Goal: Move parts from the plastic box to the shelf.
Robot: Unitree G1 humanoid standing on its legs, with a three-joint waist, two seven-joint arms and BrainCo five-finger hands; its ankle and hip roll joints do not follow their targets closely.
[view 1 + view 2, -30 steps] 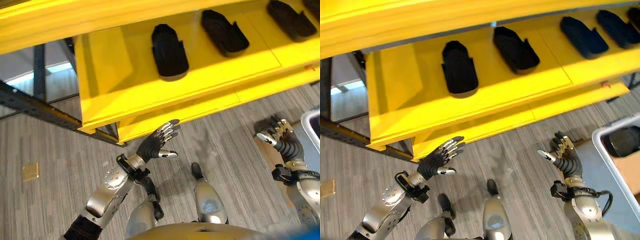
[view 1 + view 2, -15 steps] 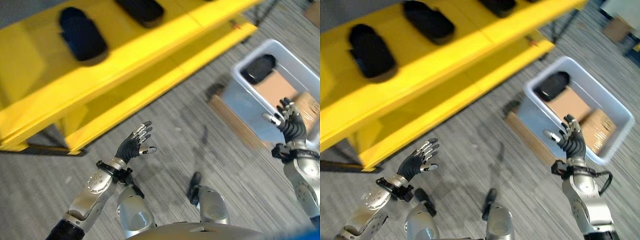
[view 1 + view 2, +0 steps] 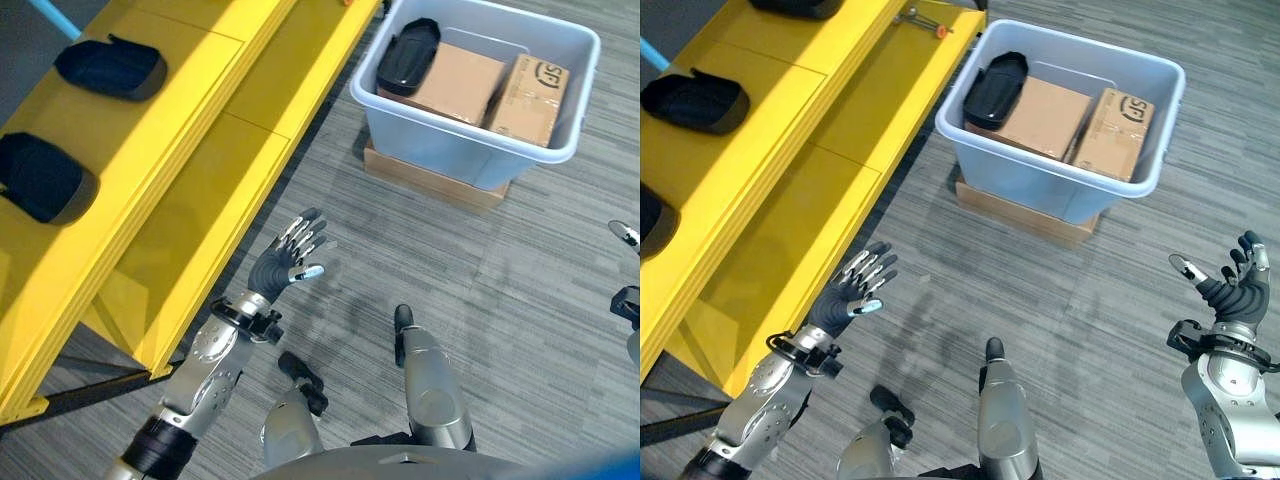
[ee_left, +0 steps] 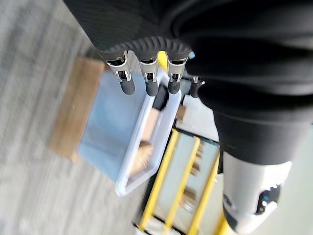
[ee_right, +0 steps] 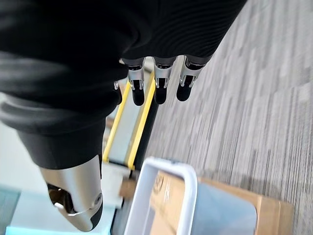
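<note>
One black part (image 3: 995, 88) lies in the plastic box (image 3: 1140, 185) at 1 o'clock, resting against cardboard cartons (image 3: 1045, 115). More parts (image 3: 110, 66) already sit on the yellow shelf (image 3: 200, 150) at 10 o'clock. Both the left hand (image 3: 852, 296) and the right hand (image 3: 1230, 290) hover empty over the floor, fingers spread. Reaching in from well apart, a hand could catch the box rim, or slip on the part's smooth shell.

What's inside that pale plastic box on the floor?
Inside the plastic box lie one black part at the shelf end and two cardboard boxes beside it. Whatever lies beneath the cardboard boxes is covered. The box itself stands on a flat cardboard slab.
</note>
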